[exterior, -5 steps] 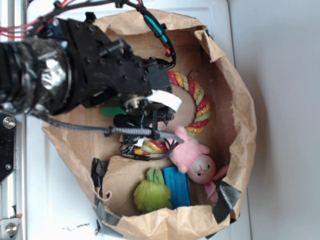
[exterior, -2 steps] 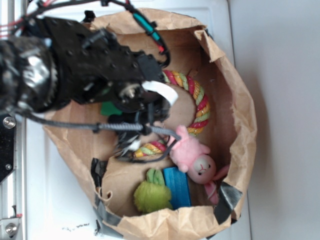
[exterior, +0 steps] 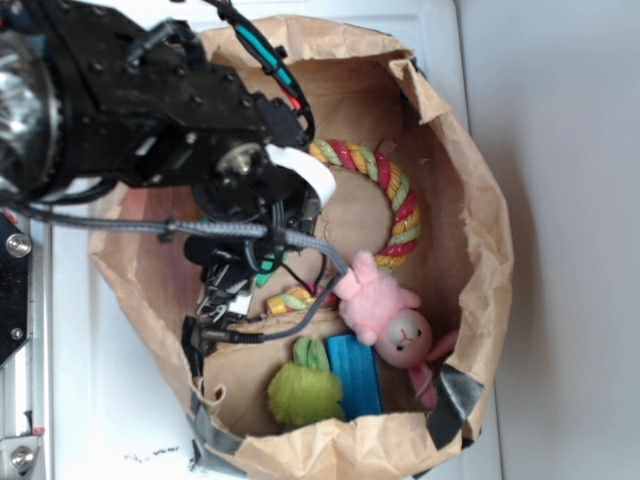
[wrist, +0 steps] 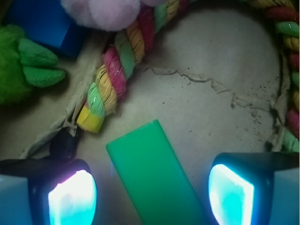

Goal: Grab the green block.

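Seen from the wrist camera, the flat green rectangular block [wrist: 152,176] lies on the brown paper floor of the bag [exterior: 480,230], near the multicoloured rope ring [wrist: 117,61]. The black gripper [wrist: 151,194] hangs over it with jaws spread wide, one on each side, not touching. A good grasp likely means lowering straight, turning slightly to square with the tilted block, then closing.

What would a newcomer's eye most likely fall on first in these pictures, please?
Probably the green block, lying flat between the open gripper and its glowing pads in the wrist view. Next, the colourful rope ring and the pink plush bunny inside the paper bag.
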Action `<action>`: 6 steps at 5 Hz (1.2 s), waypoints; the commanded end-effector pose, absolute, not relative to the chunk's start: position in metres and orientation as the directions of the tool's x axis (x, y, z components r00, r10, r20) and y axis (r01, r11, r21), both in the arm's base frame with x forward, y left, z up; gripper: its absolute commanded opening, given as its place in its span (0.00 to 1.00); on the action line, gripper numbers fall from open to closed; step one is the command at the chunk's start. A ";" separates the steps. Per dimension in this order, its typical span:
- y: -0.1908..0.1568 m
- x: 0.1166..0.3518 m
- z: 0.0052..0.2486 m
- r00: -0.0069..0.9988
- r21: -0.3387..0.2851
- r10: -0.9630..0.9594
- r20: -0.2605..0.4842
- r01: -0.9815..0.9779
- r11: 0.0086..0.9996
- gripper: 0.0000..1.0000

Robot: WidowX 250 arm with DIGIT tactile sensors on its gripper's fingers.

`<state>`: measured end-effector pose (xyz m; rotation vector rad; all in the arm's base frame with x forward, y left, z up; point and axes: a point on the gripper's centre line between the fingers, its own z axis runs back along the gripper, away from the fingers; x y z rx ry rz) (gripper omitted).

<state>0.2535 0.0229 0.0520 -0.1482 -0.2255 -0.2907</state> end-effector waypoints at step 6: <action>0.016 0.266 0.017 0.882 0.081 -0.395 0.257 0.387 0.918 1.00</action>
